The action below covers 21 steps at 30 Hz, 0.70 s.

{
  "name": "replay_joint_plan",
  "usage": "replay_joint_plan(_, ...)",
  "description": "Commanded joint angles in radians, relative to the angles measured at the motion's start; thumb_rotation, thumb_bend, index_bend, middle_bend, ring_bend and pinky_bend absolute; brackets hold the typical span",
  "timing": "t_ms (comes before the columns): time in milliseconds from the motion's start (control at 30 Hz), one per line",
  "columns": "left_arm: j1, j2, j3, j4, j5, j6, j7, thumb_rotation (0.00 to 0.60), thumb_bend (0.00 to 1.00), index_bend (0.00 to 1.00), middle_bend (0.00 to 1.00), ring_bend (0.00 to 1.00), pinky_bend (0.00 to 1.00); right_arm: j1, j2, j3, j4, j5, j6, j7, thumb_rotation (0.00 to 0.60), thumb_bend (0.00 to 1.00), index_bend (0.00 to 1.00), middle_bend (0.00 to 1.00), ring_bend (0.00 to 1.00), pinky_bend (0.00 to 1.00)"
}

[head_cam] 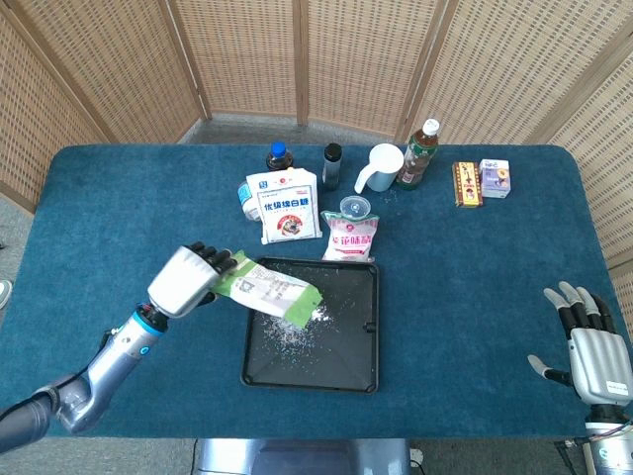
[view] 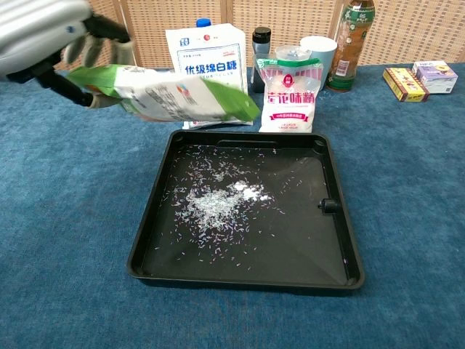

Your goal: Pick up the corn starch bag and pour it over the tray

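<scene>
My left hand [head_cam: 185, 279] [view: 54, 36] grips the green and white corn starch bag [head_cam: 269, 290] [view: 174, 93] by its end. The bag lies nearly level in the air, its open end reaching over the left rim of the black tray [head_cam: 368, 368] [view: 341, 240]. White powder and flecks [view: 218, 200] are scattered across the tray's floor, thickest left of centre. My right hand [head_cam: 590, 349] is open near the table's front right edge, holding nothing; the chest view does not show it.
Behind the tray stand a white sugar bag [head_cam: 284, 204] [view: 206, 54] and a pink-labelled seasoning bag [head_cam: 353, 237] [view: 290, 94]. Further back are a dark bottle [head_cam: 280, 156], a black shaker [head_cam: 331, 165], a white pitcher [head_cam: 381, 168], a tea bottle [head_cam: 418, 154] and small boxes [head_cam: 482, 180].
</scene>
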Motion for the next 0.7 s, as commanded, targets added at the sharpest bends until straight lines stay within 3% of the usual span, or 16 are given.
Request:
replay_joint_plan(33, 0.096, -0.151, -0.036, 0.122, -0.184, 0.048, -0.297, 0.600, 0.41, 0.80, 0.62, 0.65, 0.67, 0.002, -0.004, -0.002, 0.000, 0.000, -0.003, -0.006, 0.600, 0.10, 0.13, 0.07, 0.02, 0.04)
replay_joint_plan(333, 0.128, -0.273, -0.086, 0.238, -0.267, 0.052, -0.501, 0.600, 0.41, 0.80, 0.62, 0.65, 0.66, 0.005, -0.009, -0.003, 0.005, 0.007, -0.011, -0.011, 0.600, 0.10, 0.13, 0.07, 0.02, 0.04)
replay_joint_plan(500, 0.141, -0.319, -0.081, 0.279, -0.286, 0.034, -0.541, 0.600, 0.41, 0.80, 0.62, 0.65, 0.65, 0.005, -0.008, -0.002, 0.003, 0.005, -0.010, -0.008, 0.600, 0.10, 0.13, 0.07, 0.02, 0.04)
replay_joint_plan(700, 0.136, -0.396, -0.111, 0.330, -0.321, 0.018, -0.551, 0.600, 0.40, 0.80, 0.62, 0.65, 0.62, 0.001, -0.001, -0.001, 0.000, 0.004, -0.003, 0.004, 0.600, 0.10, 0.13, 0.07, 0.02, 0.04)
